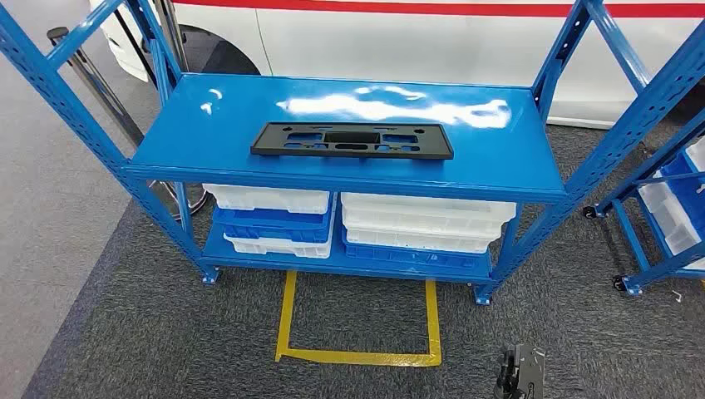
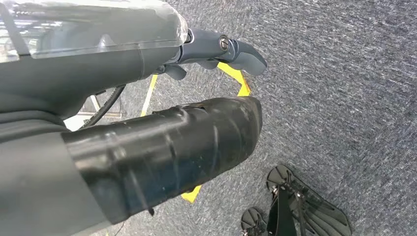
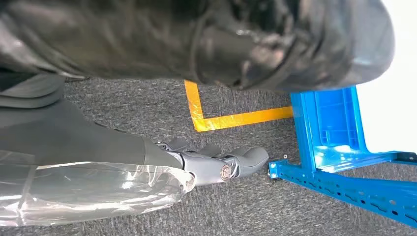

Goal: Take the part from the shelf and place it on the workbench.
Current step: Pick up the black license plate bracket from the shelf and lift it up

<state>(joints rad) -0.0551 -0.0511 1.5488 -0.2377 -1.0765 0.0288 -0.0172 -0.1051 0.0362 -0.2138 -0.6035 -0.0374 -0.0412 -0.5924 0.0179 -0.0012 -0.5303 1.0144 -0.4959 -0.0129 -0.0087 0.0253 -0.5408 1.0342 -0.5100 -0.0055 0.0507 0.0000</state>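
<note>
The part is a long flat black plate with cut-outs. It lies flat across the middle of the top board of a blue steel shelf, straight ahead of me. My left arm hangs at my side, far below the part, and my right forearm is raised forward. My left hand hangs over grey carpet with its fingers loose and nothing in them. My right hand points forward, empty with fingers apart, close to a foot of the blue shelf.
White and blue bins are stacked on the lower board. A yellow tape square marks the carpet in front of the shelf. A second blue rack with bins stands at the right, and a white car body lies behind.
</note>
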